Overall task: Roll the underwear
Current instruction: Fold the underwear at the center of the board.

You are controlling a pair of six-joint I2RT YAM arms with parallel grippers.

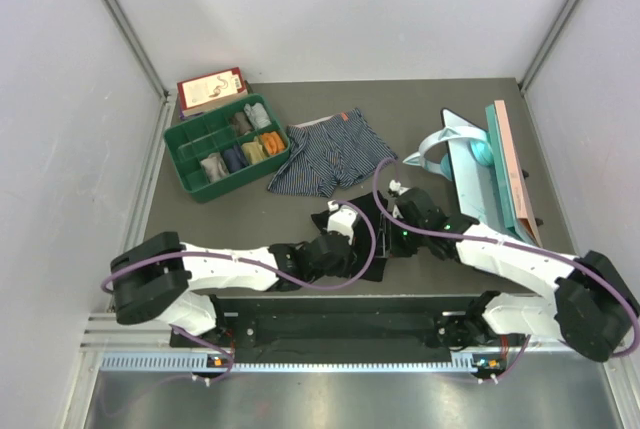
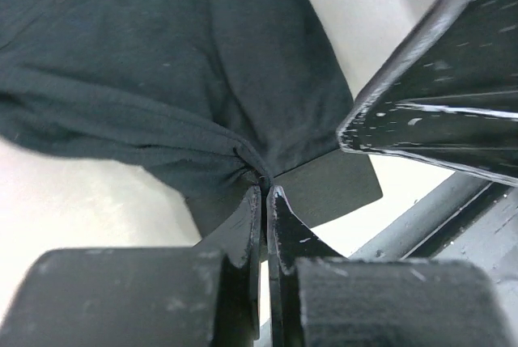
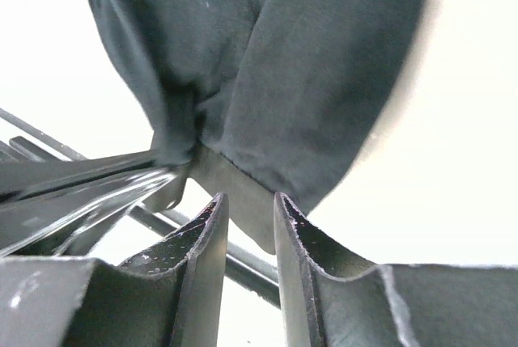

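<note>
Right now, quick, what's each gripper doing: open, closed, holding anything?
Left gripper: closed, pinching a fold of the black underwear.
Right gripper: open, jaws apart at the black underwear's edge, not clamping it.

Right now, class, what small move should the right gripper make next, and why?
Probably ease the right gripper forward and close on the black underwear: its jaws stand open just short of the cloth, which only the left gripper pinches.
</note>
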